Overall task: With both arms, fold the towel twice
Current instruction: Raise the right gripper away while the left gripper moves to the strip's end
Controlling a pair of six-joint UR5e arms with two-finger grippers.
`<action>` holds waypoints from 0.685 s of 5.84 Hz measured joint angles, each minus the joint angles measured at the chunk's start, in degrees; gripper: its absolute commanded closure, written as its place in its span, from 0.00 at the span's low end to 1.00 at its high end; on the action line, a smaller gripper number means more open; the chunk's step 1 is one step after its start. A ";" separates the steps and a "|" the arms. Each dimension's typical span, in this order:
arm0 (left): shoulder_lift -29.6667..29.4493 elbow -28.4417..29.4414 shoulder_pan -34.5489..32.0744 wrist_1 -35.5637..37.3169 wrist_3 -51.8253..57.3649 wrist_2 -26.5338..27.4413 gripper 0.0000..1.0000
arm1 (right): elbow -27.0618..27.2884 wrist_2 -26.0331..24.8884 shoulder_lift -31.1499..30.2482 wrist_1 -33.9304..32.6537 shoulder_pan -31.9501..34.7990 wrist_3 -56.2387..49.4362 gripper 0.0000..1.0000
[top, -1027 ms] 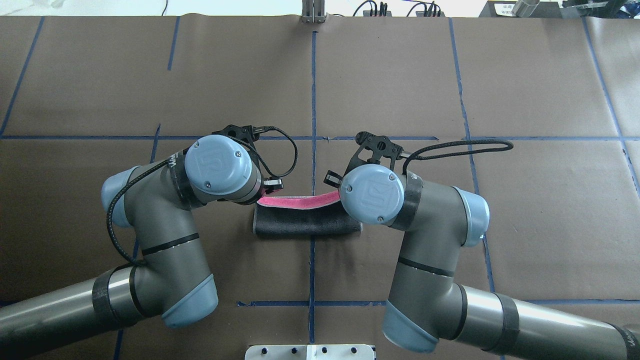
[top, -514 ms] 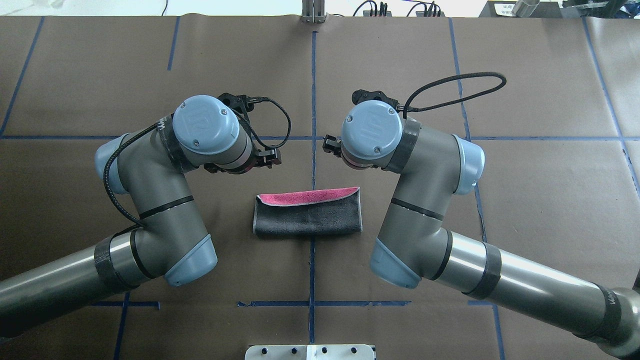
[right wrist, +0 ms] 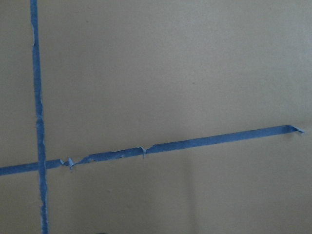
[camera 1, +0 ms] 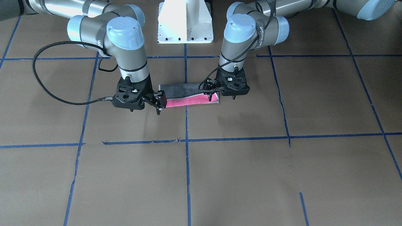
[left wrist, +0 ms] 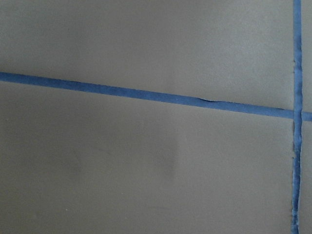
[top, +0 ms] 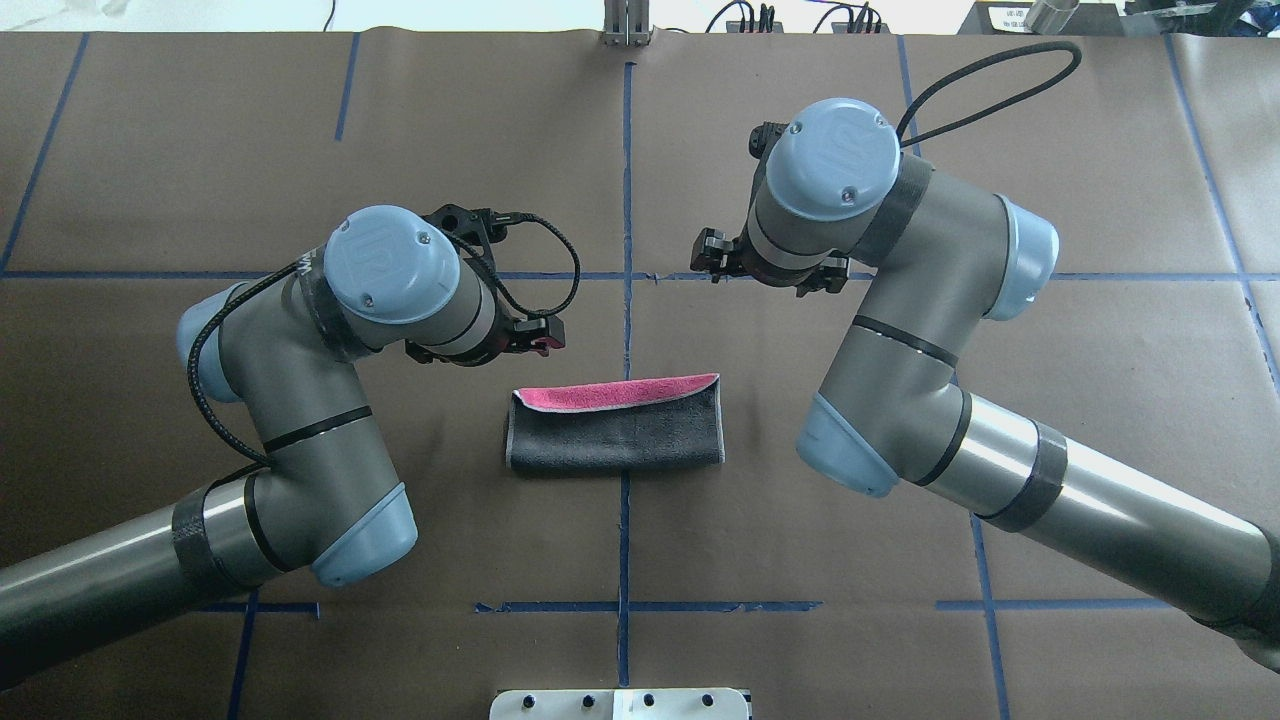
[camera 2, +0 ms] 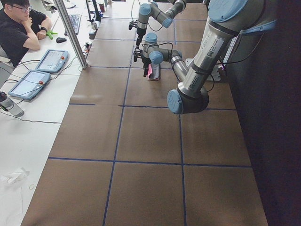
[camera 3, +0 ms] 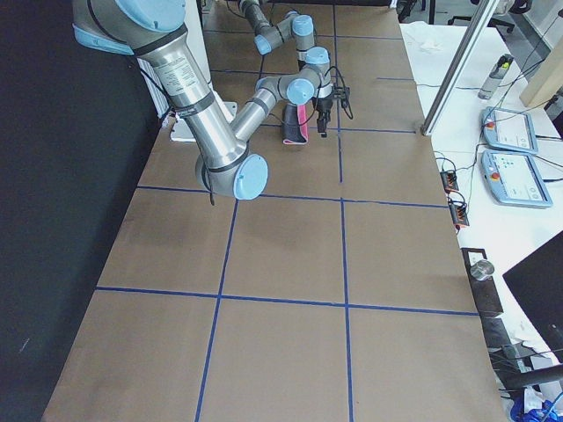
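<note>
- The towel (top: 615, 435) lies folded once, grey face up, with a pink strip along its far edge.
- The left gripper (top: 545, 337) and right gripper (top: 710, 256) hover beyond it, fingers released, empty.

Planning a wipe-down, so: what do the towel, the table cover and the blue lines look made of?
Towel: soft terry-like cloth, fuzzy matte nap, pale stitched edge. Table cover: probably brown kraft paper, matte, seamed. Blue lines: likely painter's tape, torn wrinkled ends.
</note>
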 measured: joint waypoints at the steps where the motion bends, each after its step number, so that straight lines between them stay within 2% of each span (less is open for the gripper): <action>1: 1.48 -0.12 1.61 -2.78 -1.05 0.75 0.18 | 2.63 1.52 -2.51 0.01 1.69 -3.47 0.00; 4: 3.60 -0.43 6.23 -8.70 -7.82 3.41 0.23 | 5.38 3.79 -5.47 0.08 4.09 -7.85 0.00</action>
